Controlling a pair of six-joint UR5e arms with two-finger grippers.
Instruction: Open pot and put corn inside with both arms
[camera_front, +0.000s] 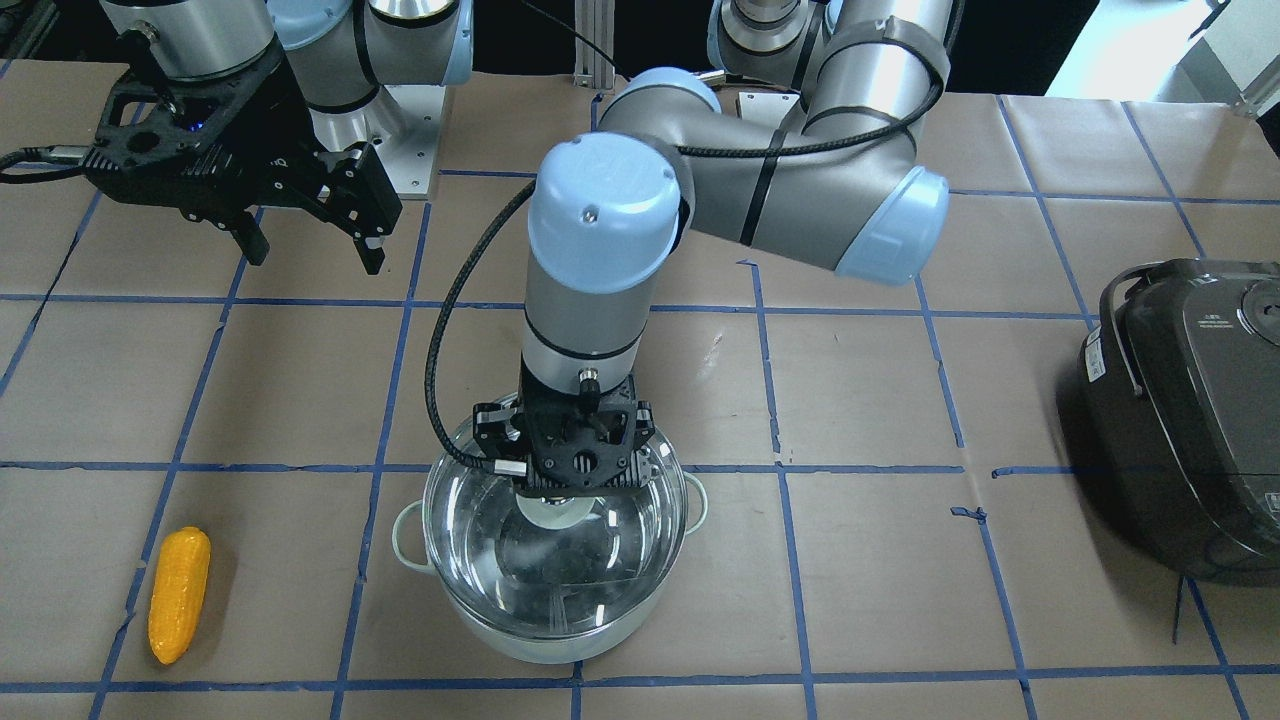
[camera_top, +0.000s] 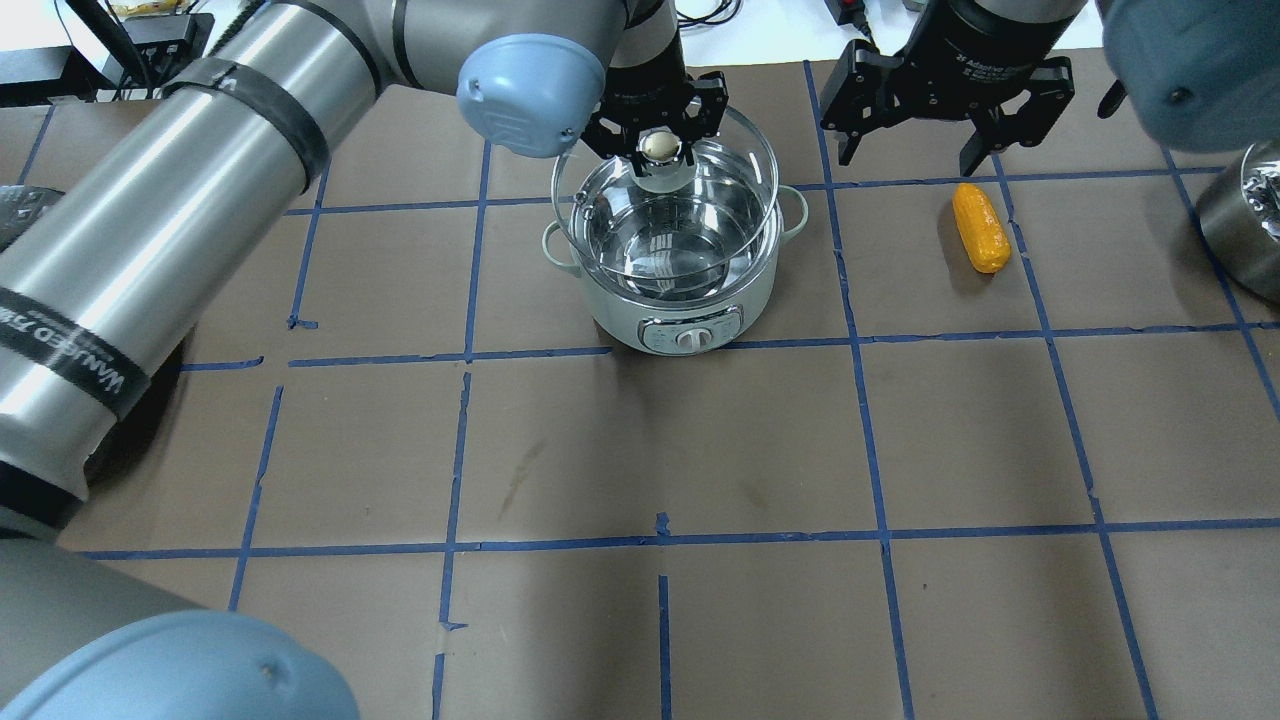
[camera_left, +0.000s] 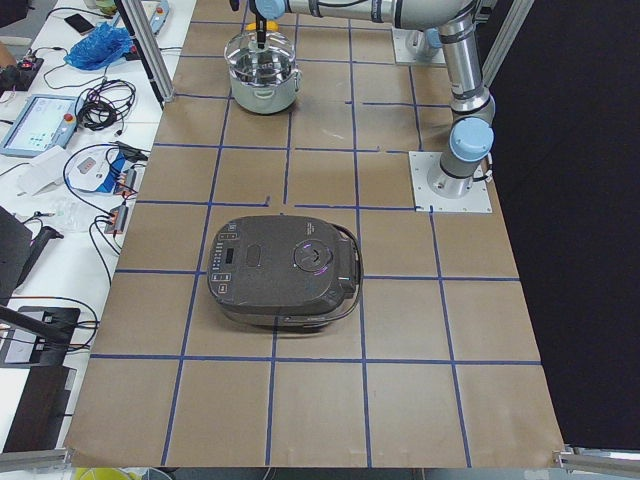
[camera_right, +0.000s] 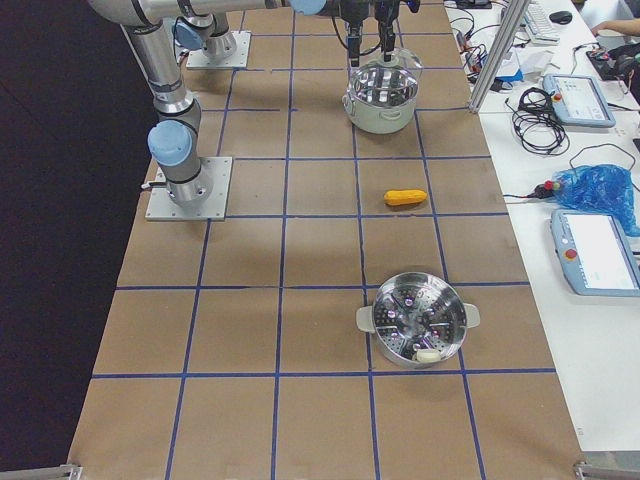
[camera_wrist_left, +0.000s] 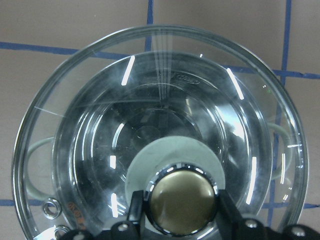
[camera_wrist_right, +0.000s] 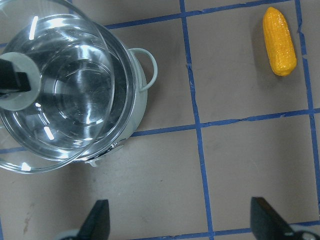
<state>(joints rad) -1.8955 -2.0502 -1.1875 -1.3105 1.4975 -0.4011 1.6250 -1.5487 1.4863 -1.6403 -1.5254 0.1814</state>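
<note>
The mint-green pot (camera_top: 690, 305) stands at the far middle of the table, but at the near middle in the front view (camera_front: 560, 640). My left gripper (camera_top: 657, 147) is shut on the cream knob (camera_wrist_left: 182, 202) of the glass lid (camera_front: 470, 520). It holds the lid just above the pot and shifted off its rim, as the right wrist view shows (camera_wrist_right: 65, 145). The corn (camera_top: 980, 227) lies flat on the table to the pot's right, but to its left in the front view (camera_front: 180, 594). My right gripper (camera_top: 935, 150) is open and empty, in the air beside the corn.
A big dark grey rice cooker (camera_front: 1190, 420) sits on my left side of the table. A steel steamer basket (camera_right: 417, 320) stands on my right side, beyond the corn (camera_right: 405, 197). Operators' desks with cables run along the table's far edge.
</note>
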